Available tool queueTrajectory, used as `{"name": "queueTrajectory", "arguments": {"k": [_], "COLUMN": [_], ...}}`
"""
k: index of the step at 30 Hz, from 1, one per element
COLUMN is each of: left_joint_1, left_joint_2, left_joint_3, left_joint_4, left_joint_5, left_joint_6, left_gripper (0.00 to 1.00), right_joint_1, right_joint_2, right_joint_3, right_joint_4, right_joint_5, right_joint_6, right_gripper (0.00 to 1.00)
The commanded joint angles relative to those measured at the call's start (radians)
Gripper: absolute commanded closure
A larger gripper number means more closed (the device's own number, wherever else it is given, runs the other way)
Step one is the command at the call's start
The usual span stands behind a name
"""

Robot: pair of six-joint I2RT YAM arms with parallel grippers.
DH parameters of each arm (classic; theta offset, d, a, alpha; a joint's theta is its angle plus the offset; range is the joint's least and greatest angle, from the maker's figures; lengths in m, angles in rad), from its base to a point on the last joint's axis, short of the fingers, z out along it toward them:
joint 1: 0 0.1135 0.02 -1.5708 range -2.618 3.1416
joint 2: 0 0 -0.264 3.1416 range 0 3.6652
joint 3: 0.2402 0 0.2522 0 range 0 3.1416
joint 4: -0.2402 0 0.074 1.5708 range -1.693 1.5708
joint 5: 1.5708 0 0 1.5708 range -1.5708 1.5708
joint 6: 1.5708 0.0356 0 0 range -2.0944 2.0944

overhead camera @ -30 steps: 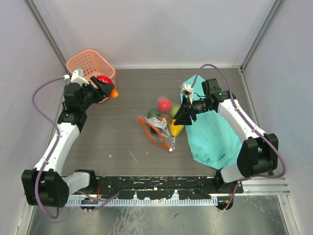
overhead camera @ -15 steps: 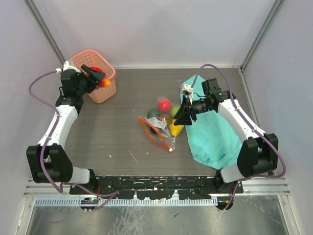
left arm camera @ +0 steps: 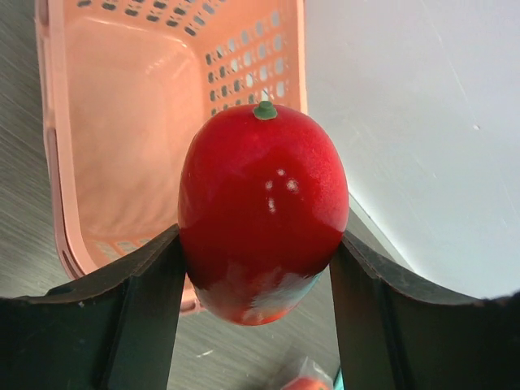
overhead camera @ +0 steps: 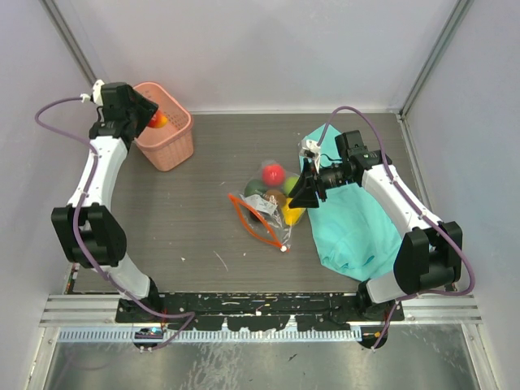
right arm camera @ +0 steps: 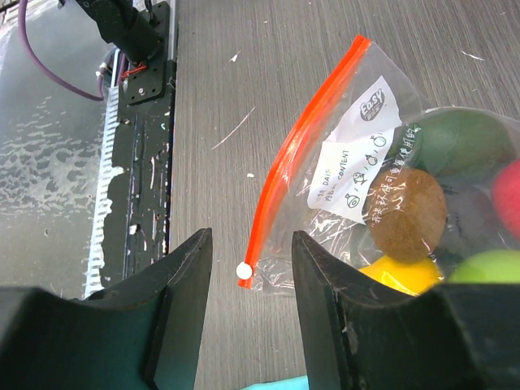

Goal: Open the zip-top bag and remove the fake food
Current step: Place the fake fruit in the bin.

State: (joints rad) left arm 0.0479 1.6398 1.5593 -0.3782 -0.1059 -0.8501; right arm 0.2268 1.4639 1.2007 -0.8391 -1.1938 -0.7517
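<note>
The task looks partly done: the left fingers [left arm camera: 138, 325] clamp one red fruit [left arm camera: 262, 203] over the open pink basket [left arm camera: 57, 162] at the upper left of the top view, not yet released. The zip-top bag [right arm camera: 349, 162] lies at the centre of the surface [overhead camera: 203, 187], and its red-orange zip strip [right arm camera: 301, 138] seems parted from above, so the opening is probably finished. Most of the fake food [overhead camera: 276, 191] is left there: a brown piece [right arm camera: 406, 213], a green one [right arm camera: 455, 142] and a yellow one [right arm camera: 398, 272] sit under the plastic. Whether the red ball [overhead camera: 274, 173] at the far side is inside, I cannot tell. The right fingers [right arm camera: 175, 301] hang moderately apart and empty above the yellow piece. A teal cloth [overhead camera: 357, 223] lies just right of the bag, under the right arm; crinkled plastic over the pieces is the likely obstacle
</note>
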Motion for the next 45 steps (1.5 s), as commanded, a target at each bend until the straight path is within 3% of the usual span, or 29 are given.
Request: {"name": "queueTrajectory", "arguments": {"k": [1, 6, 8, 11, 14, 27, 45], "left_joint_1": [0.006, 0.007, 0.006, 0.006, 0.006, 0.007, -0.033], "left_joint_2": [0.076, 0.161, 0.188, 0.221, 0.247, 0.226, 0.122], "left_joint_3": [0.146, 0.268, 0.302, 0.344, 0.392, 0.424, 0.305], "left_joint_4": [-0.123, -0.187, -0.207, -0.227, -0.268, -0.284, -0.241], "left_joint_5": [-0.107, -0.117, -0.119, -0.128, -0.157, -0.159, -0.118], "left_joint_6": [-0.026, -0.024, -0.022, -0.020, -0.022, -0.024, -0.037], "left_gripper": [0.99, 0.86, 0.76, 0.45, 0.01, 0.02, 0.02], "right_joint_1": [-0.003, -0.004, -0.003, -0.003, -0.004, -0.003, -0.003], "right_joint_2": [-0.028, -0.028, -0.028, -0.028, -0.028, -0.027, -0.036], "right_joint_3": [0.017, 0.015, 0.014, 0.014, 0.013, 0.011, 0.011], "right_joint_4": [0.009, 0.011, 0.011, 0.011, 0.012, 0.012, 0.012], "right_joint_5": [-0.003, -0.001, 0.001, 0.005, 0.004, 0.002, -0.001], "right_joint_6": [-0.009, -0.010, -0.008, -0.009, -0.009, -0.011, -0.011], "right_gripper": [0.51, 0.51, 0.51, 0.51, 0.51, 0.50, 0.50]}}
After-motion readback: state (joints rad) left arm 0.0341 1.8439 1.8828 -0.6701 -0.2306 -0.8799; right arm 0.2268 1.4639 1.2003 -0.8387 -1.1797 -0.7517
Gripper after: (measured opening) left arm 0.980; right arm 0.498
